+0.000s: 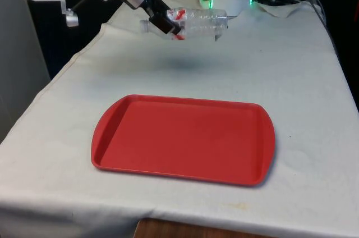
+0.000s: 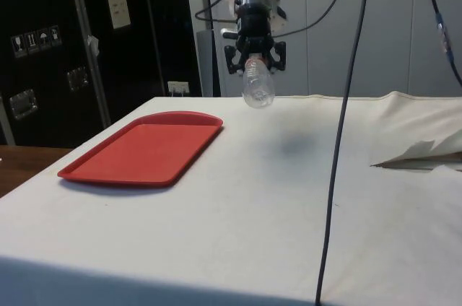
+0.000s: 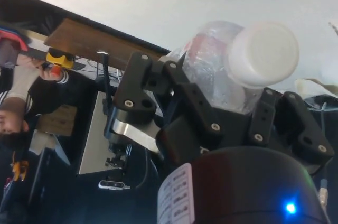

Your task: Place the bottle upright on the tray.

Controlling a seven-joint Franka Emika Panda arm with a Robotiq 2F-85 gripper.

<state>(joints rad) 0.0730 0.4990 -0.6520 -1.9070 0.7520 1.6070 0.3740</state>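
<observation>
Front view, left to right: pincer (image 1: 161,22) is seen above the back middle of the desk (image 1: 314,81), clamped on the neck end of the clear bottle (image 1: 193,23), which is held lying horizontal in the air, cap (image 1: 145,25) toward the front view's left and base toward the right. A shadow is cast on the cloth below it, so nothing is touching. Red tray (image 1: 185,137) is sat nearer the camera, well apart from the bottle and bare. Side view: bottle (image 2: 258,84) is seen end-on under the pincer (image 2: 255,57), tray (image 2: 144,149) off to the left. Wrist view: fingers (image 3: 185,108) are closed around the crumpled plastic near the white cap (image 3: 262,54). Judged risks: thin wall gripped near the neck could be squashed or slip during rotation to vertical; if it is released tilted or too high, a light empty bottle would likely be tipped over; the tray rim could be clipped by the base on approach.
</observation>
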